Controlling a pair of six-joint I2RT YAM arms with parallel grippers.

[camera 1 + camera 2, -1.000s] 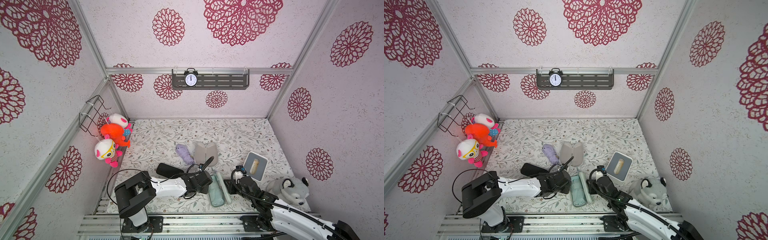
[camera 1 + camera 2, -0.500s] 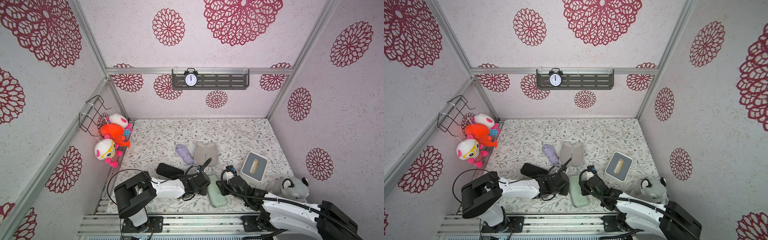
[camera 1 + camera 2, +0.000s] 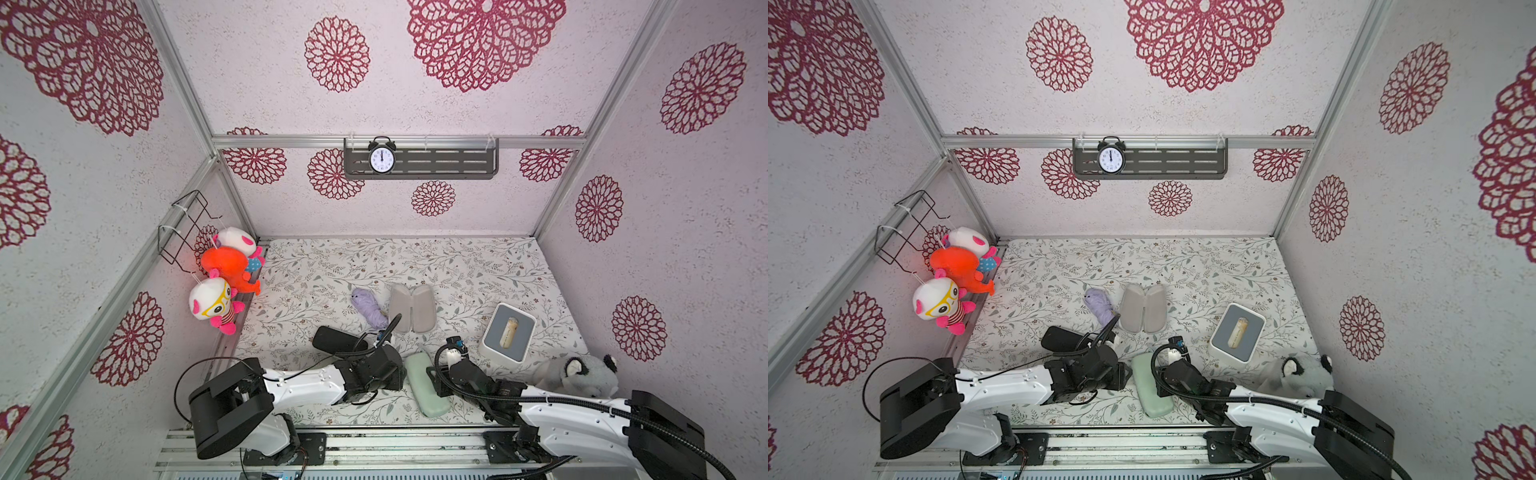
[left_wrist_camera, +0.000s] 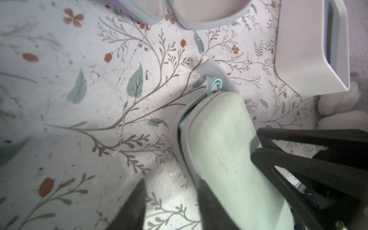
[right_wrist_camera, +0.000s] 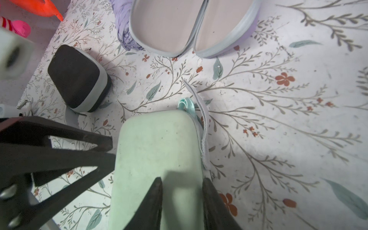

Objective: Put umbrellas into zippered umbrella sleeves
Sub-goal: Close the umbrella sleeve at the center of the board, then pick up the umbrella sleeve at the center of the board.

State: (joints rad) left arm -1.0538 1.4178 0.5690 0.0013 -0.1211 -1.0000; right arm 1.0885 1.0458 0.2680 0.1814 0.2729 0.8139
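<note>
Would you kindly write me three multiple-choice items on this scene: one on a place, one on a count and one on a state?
1. Where does the lilac umbrella lie?
A. beside the lilac case
B. inside the lilac case
C. under the lilac case

2. How many bright plush toys hang together?
A. one
B. three
C. five

3. The lilac case is:
A. zipped shut
B. open, holding an umbrella
C. open and empty

Key: 1 A, it rests next to the case's rim; 2 B, two white ones and an orange one; 3 C, both grey-lined halves show bare.
</note>
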